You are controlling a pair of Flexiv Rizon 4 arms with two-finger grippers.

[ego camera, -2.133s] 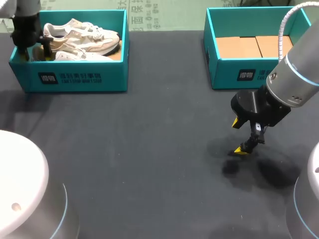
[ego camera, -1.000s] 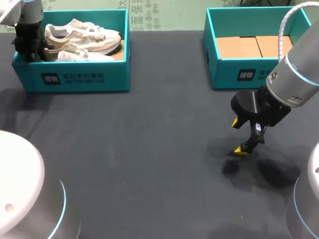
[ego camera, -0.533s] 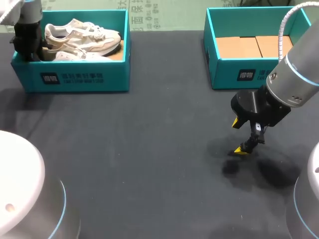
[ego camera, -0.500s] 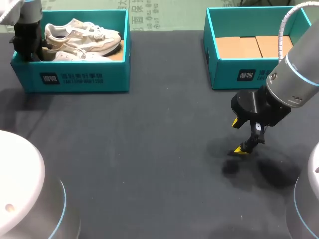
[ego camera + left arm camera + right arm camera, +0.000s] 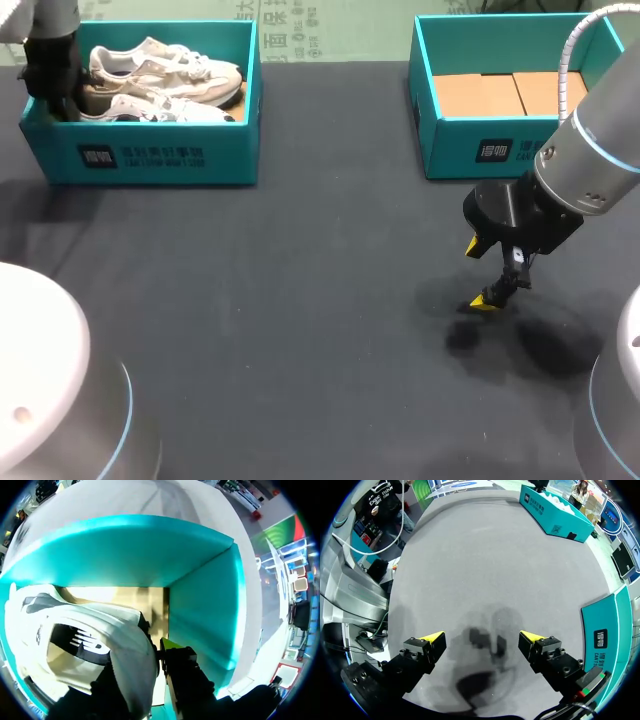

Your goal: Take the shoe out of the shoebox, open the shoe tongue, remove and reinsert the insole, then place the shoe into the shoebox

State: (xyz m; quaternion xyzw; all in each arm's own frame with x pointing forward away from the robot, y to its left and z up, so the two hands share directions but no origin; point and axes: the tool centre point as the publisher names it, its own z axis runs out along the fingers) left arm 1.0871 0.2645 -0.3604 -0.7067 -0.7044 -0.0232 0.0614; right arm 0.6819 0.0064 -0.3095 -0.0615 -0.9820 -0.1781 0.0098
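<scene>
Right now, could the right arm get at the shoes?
Probably not easily. The right gripper hangs open above the table, on the far side from the shoebox holding the shoes, and the left gripper is inside that box at the shoes' heels.

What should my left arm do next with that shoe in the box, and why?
Probably lift straight up. The left gripper looks closed on the heel of the white shoe, which sits low inside the teal shoebox, close to its end wall. Rising first should clear the walls before carrying the shoe over the table.
</scene>
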